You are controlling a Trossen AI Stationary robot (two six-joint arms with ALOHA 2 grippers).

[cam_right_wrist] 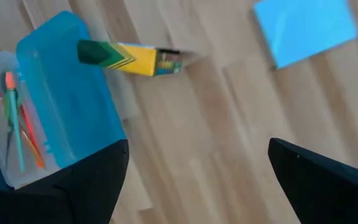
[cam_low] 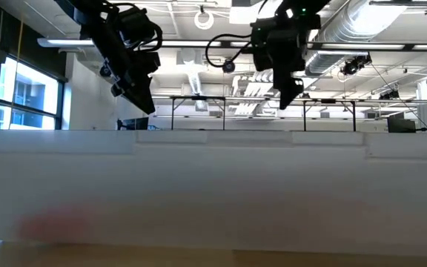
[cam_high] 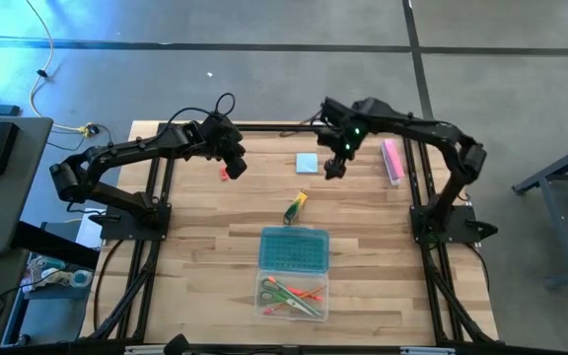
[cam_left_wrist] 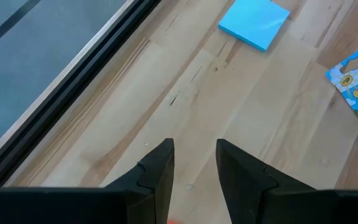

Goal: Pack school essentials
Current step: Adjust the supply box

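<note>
My left gripper [cam_high: 233, 164] hangs open above the table's far left, just above a tiny red piece [cam_high: 223, 175]. My right gripper [cam_high: 335, 169] hangs wide open in the air beside a light-blue note pad [cam_high: 307, 163] that lies flat on the wood. A yellow-green marker-like pack [cam_high: 295, 208] lies nearer the middle, and shows in the right wrist view [cam_right_wrist: 129, 58] next to the note pad [cam_right_wrist: 306, 28]. The clear box [cam_high: 292, 296] holds orange-red and green pencils and green-handled scissors, with its teal lid [cam_high: 295, 248] folded open toward the far side.
A pink bar [cam_high: 392, 160] lies by the right arm's frame at the far right. Black frame rails [cam_high: 156, 187] run along the table's left, right and far sides. The yellow-green pack lies between the note pad and the open box.
</note>
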